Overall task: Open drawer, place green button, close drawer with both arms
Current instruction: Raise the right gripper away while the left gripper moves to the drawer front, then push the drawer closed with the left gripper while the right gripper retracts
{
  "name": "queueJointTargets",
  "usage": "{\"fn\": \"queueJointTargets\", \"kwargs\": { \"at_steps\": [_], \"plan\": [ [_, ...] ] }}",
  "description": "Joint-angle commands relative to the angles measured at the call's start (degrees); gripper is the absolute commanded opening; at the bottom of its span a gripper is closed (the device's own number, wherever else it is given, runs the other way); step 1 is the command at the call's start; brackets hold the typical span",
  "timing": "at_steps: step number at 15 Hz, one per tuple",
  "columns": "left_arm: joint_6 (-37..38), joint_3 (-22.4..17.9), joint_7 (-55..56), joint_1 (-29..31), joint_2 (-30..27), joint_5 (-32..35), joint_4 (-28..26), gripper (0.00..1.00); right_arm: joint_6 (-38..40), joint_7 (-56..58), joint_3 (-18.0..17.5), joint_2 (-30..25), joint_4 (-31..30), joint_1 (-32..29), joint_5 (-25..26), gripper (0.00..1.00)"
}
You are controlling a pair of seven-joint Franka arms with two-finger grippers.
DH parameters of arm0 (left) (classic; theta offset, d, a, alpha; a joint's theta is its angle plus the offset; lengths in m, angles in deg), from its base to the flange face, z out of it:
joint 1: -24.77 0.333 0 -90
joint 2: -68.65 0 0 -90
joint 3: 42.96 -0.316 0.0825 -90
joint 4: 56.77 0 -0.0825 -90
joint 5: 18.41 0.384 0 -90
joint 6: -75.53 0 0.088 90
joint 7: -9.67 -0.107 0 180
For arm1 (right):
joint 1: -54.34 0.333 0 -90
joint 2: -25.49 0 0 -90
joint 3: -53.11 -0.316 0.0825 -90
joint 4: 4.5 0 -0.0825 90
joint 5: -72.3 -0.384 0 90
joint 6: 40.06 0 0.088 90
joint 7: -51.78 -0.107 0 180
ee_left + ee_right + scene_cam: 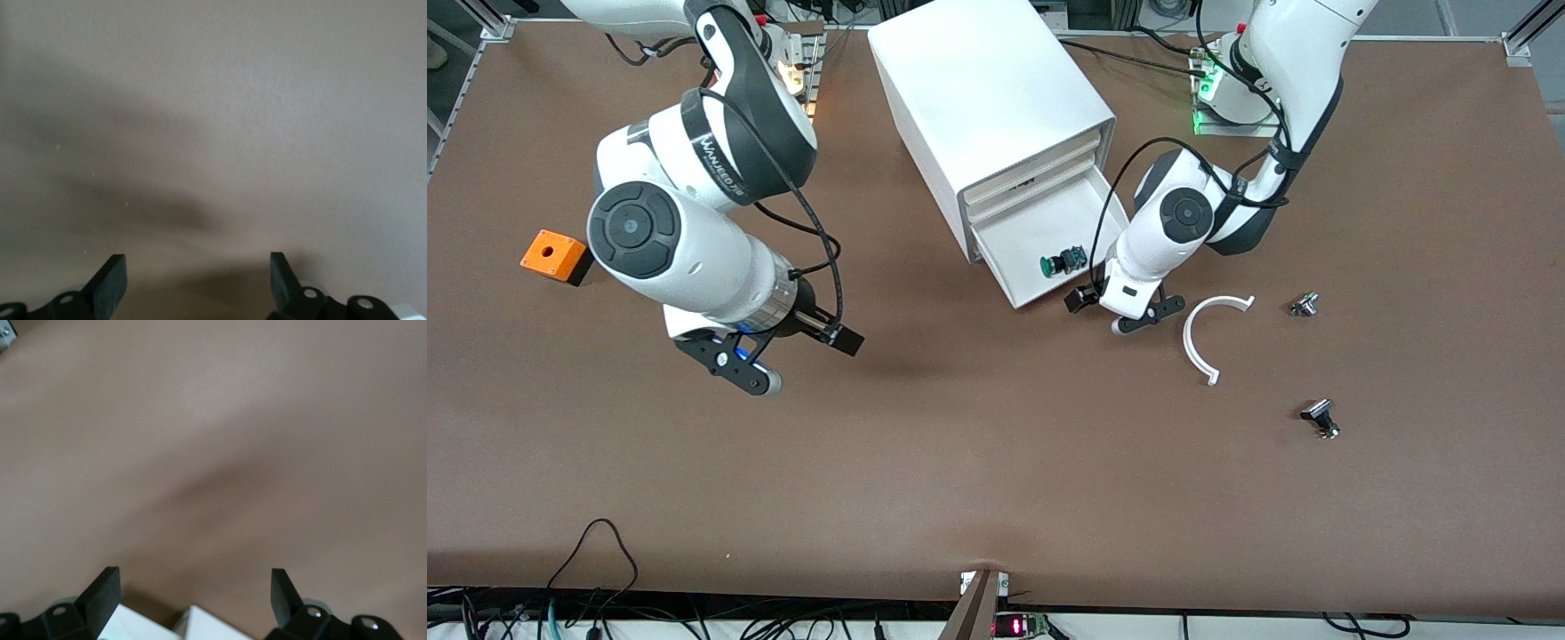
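**Button in the open drawer, both grippers empty**

The cabinet [996,116] stands on the brown table [996,462] between the two arms' bases, its fronts turned toward the front camera and the left arm's end. Its lowest drawer [1021,289] is pulled out. The button [1063,261] lies inside that drawer, on the white floor, near the middle of the drawer's front edge; its green cap points toward the right arm's end.

The left gripper [1120,313] hangs low over the table just beside the drawer's open corner, toward the left arm's end of the cabinet. Its fingers are spread wide and hold nothing; in the left wrist view the left gripper [198,283] shows only bare table between its tips.

The right gripper [800,356] hangs over bare table, well apart from the cabinet toward the right arm's end. It too is released and empty, as the right wrist view of the right gripper [195,597] shows, with a white edge just under it.

An orange box [551,253] sits near the right arm's end of the table. A curved white strip [1200,342] lies near the left gripper, and two small metal parts [1304,305] [1320,418] lie farther from the cabinet toward the left arm's end.
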Motion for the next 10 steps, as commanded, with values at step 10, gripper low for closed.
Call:
{"fn": "queueJointTargets", "kwargs": {
  "at_steps": [10],
  "plan": [
    [4.61,5.76,6.77,-1.04,-4.58,1.56,-4.46,0.98,-1.04,26.60,-3.71,-17.95,-21.37,-13.94,5.93,1.00]
  ]
}}
